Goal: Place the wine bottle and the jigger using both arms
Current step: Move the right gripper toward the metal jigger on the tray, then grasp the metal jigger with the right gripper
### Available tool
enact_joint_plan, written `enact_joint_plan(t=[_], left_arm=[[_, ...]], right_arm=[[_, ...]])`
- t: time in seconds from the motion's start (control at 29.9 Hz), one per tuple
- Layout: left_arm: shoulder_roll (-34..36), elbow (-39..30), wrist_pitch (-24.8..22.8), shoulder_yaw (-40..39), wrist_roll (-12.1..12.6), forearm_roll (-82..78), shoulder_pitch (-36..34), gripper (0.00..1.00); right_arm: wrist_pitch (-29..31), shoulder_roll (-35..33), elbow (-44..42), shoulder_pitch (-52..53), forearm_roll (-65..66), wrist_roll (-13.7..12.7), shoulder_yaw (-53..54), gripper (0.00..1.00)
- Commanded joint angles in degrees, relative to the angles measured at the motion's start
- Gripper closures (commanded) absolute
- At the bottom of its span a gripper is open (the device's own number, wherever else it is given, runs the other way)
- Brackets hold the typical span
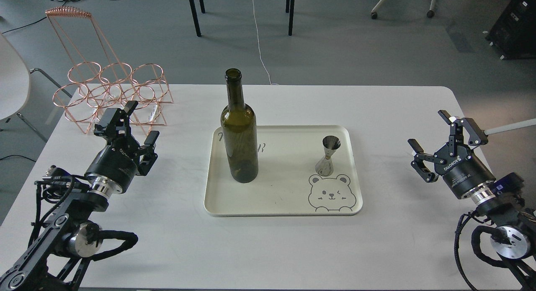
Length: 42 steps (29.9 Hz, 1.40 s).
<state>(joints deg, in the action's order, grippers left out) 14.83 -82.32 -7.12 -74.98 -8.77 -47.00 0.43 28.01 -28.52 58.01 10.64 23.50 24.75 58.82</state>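
Bottle [239,132] and jigger [328,156] upright on the tray [283,209].
Dark olive bottle, unlabelled, tray's left half; shiny hourglass jigger, right half. Left gripper [142,121] and right gripper [431,130] flank the tray, spread, empty.

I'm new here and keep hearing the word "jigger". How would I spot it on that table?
Find the cream tray in the middle of the white table. A tall dark green wine bottle stands on its left half; the jigger stands upright on the right half, just above the printed cartoon bear. It is the only small, shiny metal piece there, pinched at the waist like an hourglass.
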Motion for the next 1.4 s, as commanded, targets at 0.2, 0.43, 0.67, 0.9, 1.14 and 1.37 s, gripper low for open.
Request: enact_joint_plan(t=[0.2,0.43,0.67,0.9,1.14,1.37], left_arm=[[0.46,-0.21,-0.53,0.01,-0.72,0.25,0.36,0.02],[2.22,-0.30,-1.06,0.36,-5.02,0.07,0.19,0.02],[2.39,-0.38,-0.79,0.53,-9.95,0.07,0.19,0.02],[2.31,-0.65,-0.79,0.71,-10.04,-0.11,0.28,0.02],[2.31,-1.00,-0.79,0.62,-10.12,-0.02,0.36,0.02],[1.95,-1.09,-0.79,0.71,-10.12,-0.11,0.28,0.02]], right_arm=[[-0.01,-5.13,3.16,0.08,14.09,2.40,0.60,0.01],[-0.49,-15.59,14.58,1.92,37.28,3.25,0.51,0.01],[-16.98,-15.87,18.90,1.83,71.90,3.25,-2.37,0.01],[-36.77,-7.89,13.20,5.00,94.25,3.25,-12.32,0.01],[-45.40,-0.05,6.25,7.02,101.50,3.25,-12.85,0.01],[-47.87,6.27,-0.43,11.06,101.50,3.25,-16.71,0.01]])
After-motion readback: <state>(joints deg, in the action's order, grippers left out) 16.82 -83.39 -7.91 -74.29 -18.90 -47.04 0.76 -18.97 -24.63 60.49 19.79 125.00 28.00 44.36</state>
